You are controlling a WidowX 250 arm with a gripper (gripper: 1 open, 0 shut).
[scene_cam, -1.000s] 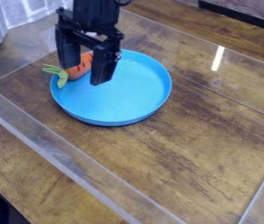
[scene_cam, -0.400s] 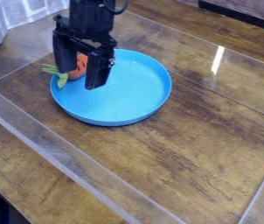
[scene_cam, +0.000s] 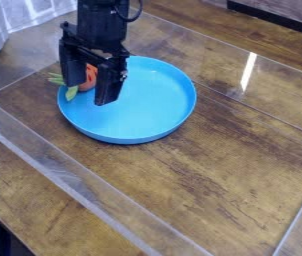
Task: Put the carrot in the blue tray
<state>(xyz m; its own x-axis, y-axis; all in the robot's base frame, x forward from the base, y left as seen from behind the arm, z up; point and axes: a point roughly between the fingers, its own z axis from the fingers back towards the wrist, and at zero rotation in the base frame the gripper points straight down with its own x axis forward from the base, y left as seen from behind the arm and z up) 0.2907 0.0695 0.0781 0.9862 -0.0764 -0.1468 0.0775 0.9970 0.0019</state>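
**First:** Gripper [scene_cam: 90, 82] jaws are seen spread wide, pointing straight down, with the small stubby orange toy carrot [scene_cam: 75, 76] showing between the two black fingers [scene_cam: 107, 88]. Nothing is clamped now, as far as can be judged.

**Second:** Where is the carrot placed relative to the large round bright blue plastic tray [scene_cam: 154, 105]?

**First:** It is found at the tray's left edge, with its green leafy top poking out leftward over the brown wooden tabletop [scene_cam: 221, 190]. It rests on the tray's floor just inside the rim, though the fingers partly cover that spot.

**Second:** So how much of the task can be counted as done?

**First:** Nearly all. The carrot is seen lying in the tray, and no lift is evident. The placing appears complete: the open fingers are set on either side of the carrot.

**Second:** And what is left?

**First:** Only the open jaws would need to be moved away from the carrot. A slip off the ridged body is judged the main risk.
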